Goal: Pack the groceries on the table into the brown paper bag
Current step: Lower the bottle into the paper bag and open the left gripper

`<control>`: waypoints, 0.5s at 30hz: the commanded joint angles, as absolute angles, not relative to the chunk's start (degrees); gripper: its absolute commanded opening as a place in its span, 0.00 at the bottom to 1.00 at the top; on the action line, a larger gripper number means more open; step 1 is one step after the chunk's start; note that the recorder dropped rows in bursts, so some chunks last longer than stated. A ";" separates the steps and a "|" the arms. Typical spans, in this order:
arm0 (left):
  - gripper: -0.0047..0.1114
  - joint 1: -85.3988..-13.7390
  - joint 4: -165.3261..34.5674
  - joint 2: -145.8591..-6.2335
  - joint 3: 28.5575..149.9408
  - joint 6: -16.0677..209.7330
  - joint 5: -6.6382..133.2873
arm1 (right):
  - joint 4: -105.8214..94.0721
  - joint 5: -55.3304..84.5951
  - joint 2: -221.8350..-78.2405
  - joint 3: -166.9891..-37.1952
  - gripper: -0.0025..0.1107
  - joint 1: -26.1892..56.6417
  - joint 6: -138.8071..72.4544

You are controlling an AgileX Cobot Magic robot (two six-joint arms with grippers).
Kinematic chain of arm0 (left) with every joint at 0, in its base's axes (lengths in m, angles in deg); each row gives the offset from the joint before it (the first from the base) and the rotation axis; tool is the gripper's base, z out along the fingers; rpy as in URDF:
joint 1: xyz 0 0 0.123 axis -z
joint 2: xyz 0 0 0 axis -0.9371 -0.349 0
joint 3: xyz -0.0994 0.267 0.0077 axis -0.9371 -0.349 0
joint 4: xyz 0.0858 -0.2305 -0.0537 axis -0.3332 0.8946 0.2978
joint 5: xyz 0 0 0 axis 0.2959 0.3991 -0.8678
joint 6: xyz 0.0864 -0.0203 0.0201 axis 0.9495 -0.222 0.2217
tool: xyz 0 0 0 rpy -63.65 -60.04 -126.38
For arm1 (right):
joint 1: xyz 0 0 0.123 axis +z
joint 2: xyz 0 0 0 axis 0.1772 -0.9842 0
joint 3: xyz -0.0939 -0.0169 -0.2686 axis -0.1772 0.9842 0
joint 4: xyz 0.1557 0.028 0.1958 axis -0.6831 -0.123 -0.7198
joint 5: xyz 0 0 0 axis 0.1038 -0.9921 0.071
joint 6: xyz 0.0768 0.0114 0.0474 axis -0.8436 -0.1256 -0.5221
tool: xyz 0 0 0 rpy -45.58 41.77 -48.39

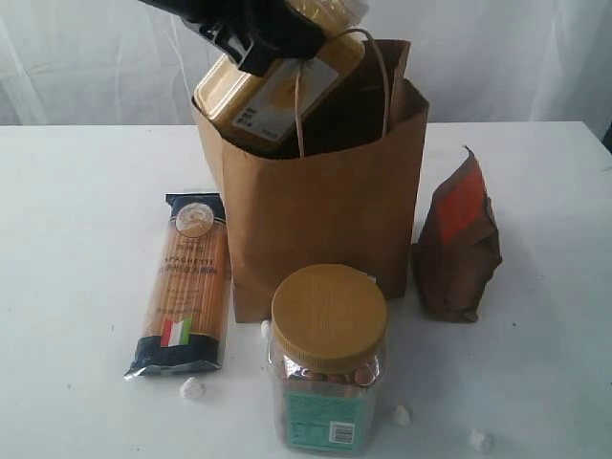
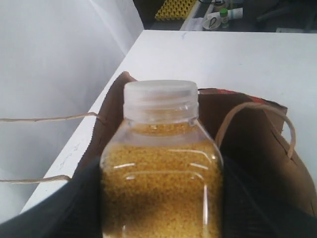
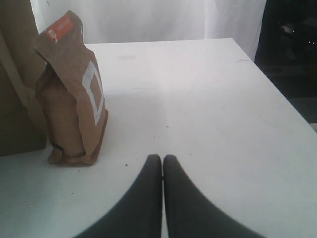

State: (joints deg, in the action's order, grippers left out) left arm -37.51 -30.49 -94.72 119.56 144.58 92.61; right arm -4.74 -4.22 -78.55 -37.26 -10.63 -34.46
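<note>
The brown paper bag [image 1: 325, 225] stood open near the middle of the white desk [image 1: 76, 239]. The left fingers [image 1: 251, 40] were part way open and held the bottle of yellow grains [image 1: 277, 91] between them. The bottle hung tilted at the open top of the bag, and its low edge sat behind the bag's front rim. In the left wrist view, the bottle [image 2: 161, 168] filled the middle of the picture, with its white cap [image 2: 160, 96] pointing away over the bag [image 2: 247, 153]. A dark finger showed on each side of the bottle. One paper loop handle [image 2: 257, 111] curved up beside the bottle. The right fingers [image 3: 156, 173] were shut tight, tip to tip, with nothing between them, and they were low over the bare desk. The brown pouch with the orange label [image 1: 459, 244] stood upright just to the right of the bag. The spaghetti packet [image 1: 184, 282] lay flat on the left of the bag, with its little flag at the near end. The clear jar with the yellow lid [image 1: 327, 363] stood in front of the bag. A few tiny white lumps [image 1: 192, 388] lay on the desk near the jar and the packet.
</note>
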 commanded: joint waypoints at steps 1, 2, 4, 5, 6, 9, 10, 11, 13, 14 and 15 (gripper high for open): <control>0.51 -37.47 -27.90 -93.62 119.81 145.07 92.91 | -4.81 -3.73 -78.24 -37.20 0.02 -10.60 -34.91; 0.54 -37.47 -27.77 -93.62 119.81 145.07 93.36 | -4.81 -3.73 -78.24 -37.20 0.02 -10.60 -35.19; 0.57 -37.47 -27.77 -93.62 119.81 145.07 94.26 | -4.81 -3.73 -78.24 -37.20 0.02 -10.60 -35.19; 0.58 -37.47 -27.77 -93.62 119.81 145.07 94.66 | -4.81 -3.73 -78.24 -37.20 0.02 -10.60 -35.19; 0.58 -37.47 -27.77 -93.62 119.81 145.07 94.79 | -4.81 -3.73 -78.24 -37.20 0.02 -10.60 -35.19; 0.57 -37.47 -27.77 -93.62 119.81 144.62 94.88 | -4.81 -3.73 -78.24 -37.20 0.02 -10.60 -35.19; 0.57 -37.47 -27.77 -93.62 119.81 144.29 94.88 | -4.81 -3.73 -78.24 -37.20 0.02 -10.60 -35.19; 0.57 -37.47 -27.77 -93.62 119.81 143.70 94.88 | -4.81 -3.73 -78.24 -37.20 0.02 -10.60 -35.19; 0.57 -37.47 -27.77 -93.62 119.81 143.70 94.88 | -4.81 -3.73 -78.24 -37.20 0.02 -10.60 -35.19; 0.57 -37.47 -27.77 -93.62 119.81 143.70 94.88 | -4.81 -3.73 -78.24 -37.20 0.02 -10.60 -35.19; 0.57 -37.47 -27.77 -93.62 119.81 143.70 94.88 | -4.81 -3.73 -78.24 -37.20 0.02 -10.60 -35.19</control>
State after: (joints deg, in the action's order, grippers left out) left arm -37.51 -30.51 -94.72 119.56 144.22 96.92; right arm -4.74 -4.22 -78.55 -37.26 -10.63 -34.97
